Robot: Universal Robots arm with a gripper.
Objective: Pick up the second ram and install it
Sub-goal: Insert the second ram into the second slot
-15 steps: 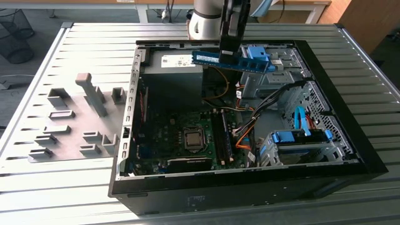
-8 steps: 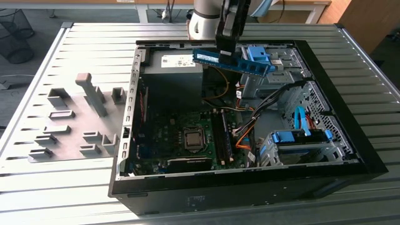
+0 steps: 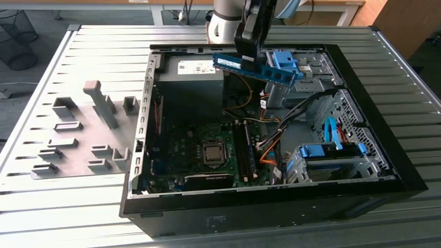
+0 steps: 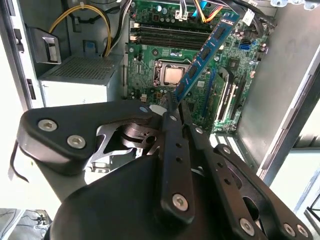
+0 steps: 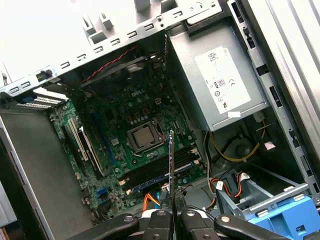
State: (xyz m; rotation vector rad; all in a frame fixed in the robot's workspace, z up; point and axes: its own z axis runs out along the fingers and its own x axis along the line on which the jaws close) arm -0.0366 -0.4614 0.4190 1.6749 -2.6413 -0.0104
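Blue second ram, green motherboard, black PC case.

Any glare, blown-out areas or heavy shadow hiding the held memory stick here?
Exterior view: even daylight, black PC case interior shadowed, long blue-green memory stick in the black gripper well lit. First wrist view: area beyond the case washes out white. Second wrist view: white burnout outside the case; stick plainly lit.

clear: above motherboard | obstacles: cables just beside RAM slots, drive cage, power supply
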